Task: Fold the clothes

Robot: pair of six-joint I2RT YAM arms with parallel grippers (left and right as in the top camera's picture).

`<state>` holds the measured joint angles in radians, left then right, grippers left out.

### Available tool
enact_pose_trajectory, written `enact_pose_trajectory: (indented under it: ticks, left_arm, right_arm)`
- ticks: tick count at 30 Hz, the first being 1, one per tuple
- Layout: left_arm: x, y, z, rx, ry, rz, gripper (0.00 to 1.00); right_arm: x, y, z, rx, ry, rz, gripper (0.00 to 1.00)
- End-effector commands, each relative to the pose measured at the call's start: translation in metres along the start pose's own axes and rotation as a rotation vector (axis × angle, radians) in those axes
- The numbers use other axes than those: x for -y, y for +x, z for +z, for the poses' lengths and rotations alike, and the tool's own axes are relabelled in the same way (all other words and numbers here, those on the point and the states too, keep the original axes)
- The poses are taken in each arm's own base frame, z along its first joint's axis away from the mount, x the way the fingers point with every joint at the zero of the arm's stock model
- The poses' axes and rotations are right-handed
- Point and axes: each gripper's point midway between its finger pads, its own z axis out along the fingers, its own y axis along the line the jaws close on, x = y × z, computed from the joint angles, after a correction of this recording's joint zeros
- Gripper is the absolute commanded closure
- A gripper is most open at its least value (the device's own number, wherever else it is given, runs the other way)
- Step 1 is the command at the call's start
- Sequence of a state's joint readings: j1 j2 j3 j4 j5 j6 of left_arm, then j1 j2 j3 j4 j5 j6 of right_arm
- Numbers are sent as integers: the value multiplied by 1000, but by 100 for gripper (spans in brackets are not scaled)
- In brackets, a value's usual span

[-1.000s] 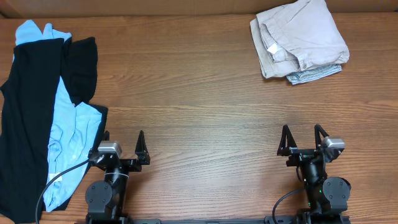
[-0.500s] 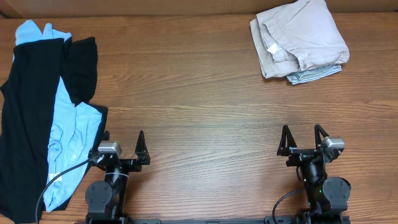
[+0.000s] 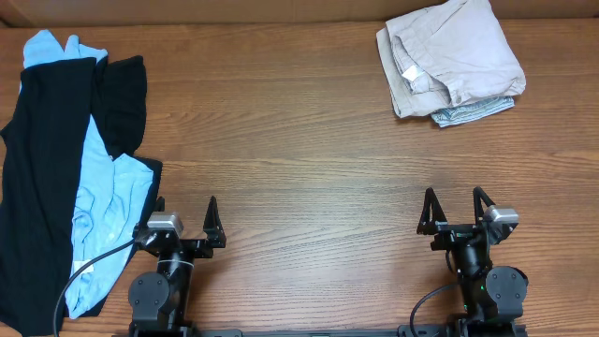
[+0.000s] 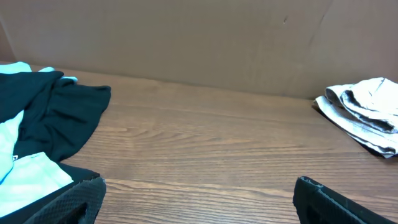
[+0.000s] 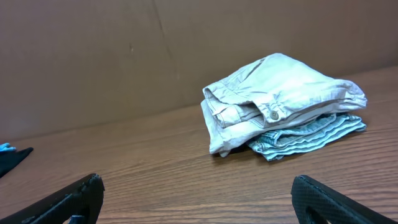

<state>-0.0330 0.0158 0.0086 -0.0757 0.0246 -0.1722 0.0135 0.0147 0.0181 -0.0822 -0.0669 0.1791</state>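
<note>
Gaping wide, gripping nothing: left pincer [image 3: 186, 211], right pincer [image 3: 454, 201]. Sprawled left: black garment [image 3: 42, 168]; far right: folded beige pile [image 3: 454, 56].

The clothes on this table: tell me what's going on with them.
Nothing is being handled right now. Both arms rest at the near edge of the table, the left gripper and right gripper open and empty. A black garment lies crumpled together with a light blue T-shirt at the left, unfolded. A beige garment sits folded at the far right, over a pale green piece.
</note>
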Motion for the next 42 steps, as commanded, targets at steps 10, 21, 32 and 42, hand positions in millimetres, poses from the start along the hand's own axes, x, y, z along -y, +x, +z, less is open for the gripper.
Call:
enact_pose_trajectory:
  ticks: [10, 21, 32, 42]
  left_arm:
    - [4, -4, 0, 20, 23, 28, 0]
    - [21, -55, -15, 102, 76, 46, 0]
    - [29, -94, -16, -37, 64, 71, 0]
    - [44, -146, 8, -325, 76, 148, 0]
  right_arm:
    - [-15, -11, -1, 51, -82, -9, 0]
    - [-34, -50, -10, 139, -153, -75, 0]
    - [-52, -106, -32, 173, -170, -84, 0]
    - [-59, -120, -13, -42, -149, -50, 0]
